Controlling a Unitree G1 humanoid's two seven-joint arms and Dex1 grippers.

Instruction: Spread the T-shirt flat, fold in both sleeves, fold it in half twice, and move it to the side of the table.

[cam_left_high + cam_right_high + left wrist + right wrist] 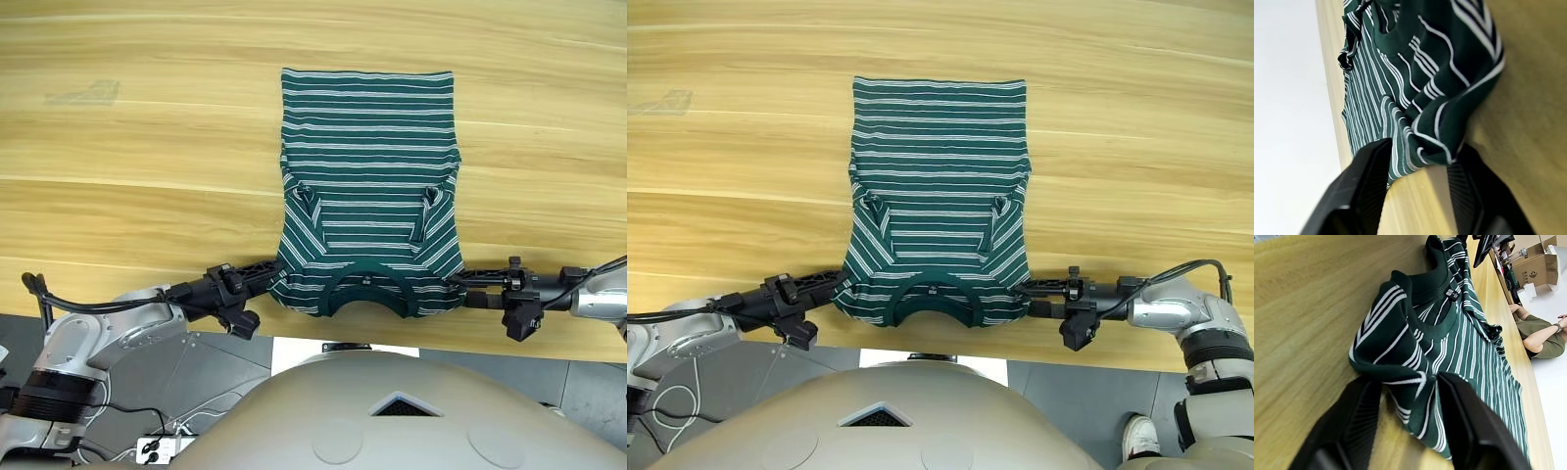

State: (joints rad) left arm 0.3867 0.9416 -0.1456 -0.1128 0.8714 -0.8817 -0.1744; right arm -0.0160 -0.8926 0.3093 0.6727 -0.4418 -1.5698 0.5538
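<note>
The T-shirt [367, 186] lies flat at the centre of the frame on the table [118, 196], collar at the bottom and both sleeves already folded in. The left gripper [265, 274] and right gripper [458, 284] hold its lower corners, jaws clamped on cloth. By my judgement, both halvings and the move aside remain.

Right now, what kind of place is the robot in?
Probably a lab or workshop: a long pale wooden table holds one dark green white-striped T-shirt, and brown cardboard boxes stand in the room behind.
</note>
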